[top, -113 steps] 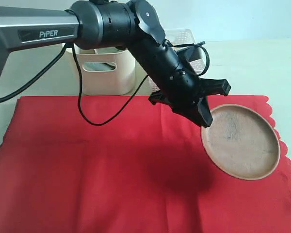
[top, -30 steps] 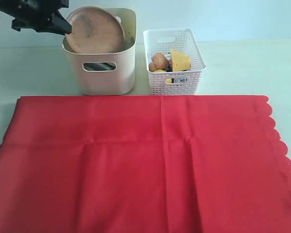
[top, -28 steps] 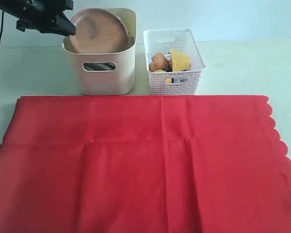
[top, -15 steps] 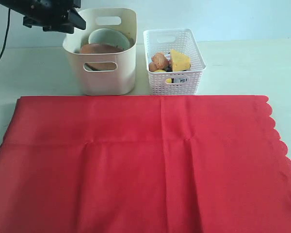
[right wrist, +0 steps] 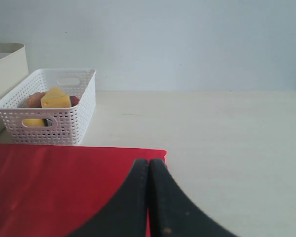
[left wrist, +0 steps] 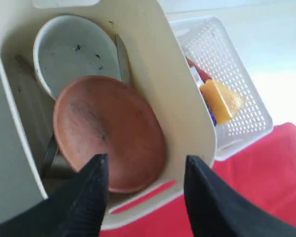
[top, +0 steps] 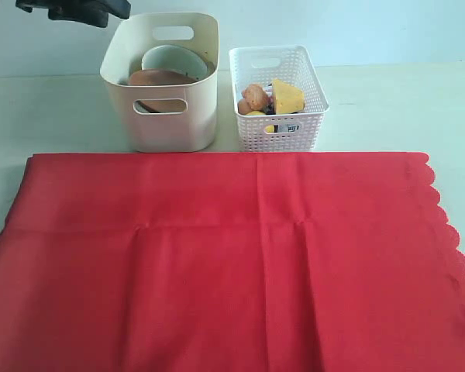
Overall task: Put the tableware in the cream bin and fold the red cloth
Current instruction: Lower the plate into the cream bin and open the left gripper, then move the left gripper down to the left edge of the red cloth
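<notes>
Released from the rim a second ago, the round brown plate [left wrist: 108,133] now lies inside the cream bin [top: 170,128], partly overlapping the pale speckled bowl [left wrist: 71,49]. The left gripper [left wrist: 145,160] has risen clear, its jaws apart and empty, with the plate below it and untouched. Nothing remains on the red cloth [top: 232,263], so the tableware step looks finished. Folding comes next and likely calls for both arms to descend to an edge. The right gripper [right wrist: 148,165], fingers pressed together, waits nearly level, well away from the corner of the cloth.
</notes>
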`<state>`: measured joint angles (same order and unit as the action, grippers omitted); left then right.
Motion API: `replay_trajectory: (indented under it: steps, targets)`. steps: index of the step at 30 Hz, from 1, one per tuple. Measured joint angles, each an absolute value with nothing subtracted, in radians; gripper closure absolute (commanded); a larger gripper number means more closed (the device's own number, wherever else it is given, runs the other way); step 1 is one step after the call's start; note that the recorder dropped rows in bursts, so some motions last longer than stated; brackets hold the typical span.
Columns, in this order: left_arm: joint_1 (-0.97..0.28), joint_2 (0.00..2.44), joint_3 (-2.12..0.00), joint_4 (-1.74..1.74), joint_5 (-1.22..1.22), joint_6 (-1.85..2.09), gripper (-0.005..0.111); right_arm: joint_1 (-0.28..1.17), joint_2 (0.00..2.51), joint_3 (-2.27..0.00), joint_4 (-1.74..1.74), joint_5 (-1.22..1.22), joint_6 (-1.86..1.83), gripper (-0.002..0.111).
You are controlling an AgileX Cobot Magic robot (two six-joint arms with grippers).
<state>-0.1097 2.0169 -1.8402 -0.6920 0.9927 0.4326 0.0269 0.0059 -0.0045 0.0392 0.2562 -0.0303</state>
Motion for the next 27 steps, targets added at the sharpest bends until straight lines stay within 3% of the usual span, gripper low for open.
replay_trajectory:
  steps: [6,27]
  targets:
    - [-0.104,1.930,-1.816,-0.538,1.112,0.319,0.060,0.027,0.006,-0.005,0.039,0.256,-0.030,0.108]
    - [-0.021,1.655,-1.427,-0.439,1.042,0.294,0.060,0.027,0.006,-0.005,0.039,0.256,-0.030,0.108]
